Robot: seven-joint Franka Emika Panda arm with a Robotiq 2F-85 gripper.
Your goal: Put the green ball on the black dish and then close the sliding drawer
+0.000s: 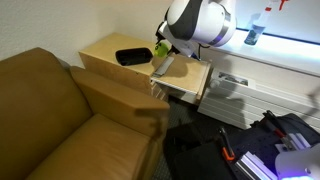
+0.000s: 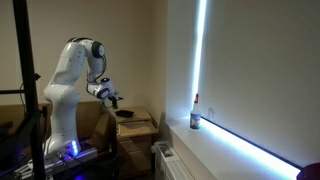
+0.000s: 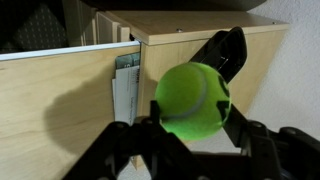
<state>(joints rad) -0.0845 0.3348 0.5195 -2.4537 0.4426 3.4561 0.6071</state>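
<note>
Closest to the lens, my hand [image 3: 190, 108] is clamped on the green ball [image 3: 194, 92]. One black finger [image 3: 230, 50] presses its far side and the other comes up under its near side, so the jaws stand only as wide as the ball. What matters now is where I am from the black dish [image 1: 132, 57]. In an exterior view the ball hangs raised, just beside the end of the dish that faces the sliding drawer [image 1: 188, 80], and not yet over the dish. The dish lies flat on the cabinet [image 1: 100, 50] surface, and its long side appears to run toward me, so I judge that a short carry across that near rim, then a lowering, will do. Beyond the dish's far end sits the couch [image 1: 50, 110], well apart, and the room above the dish is open. The drawer, on the hand's side of the dish, stands pulled out.
</note>
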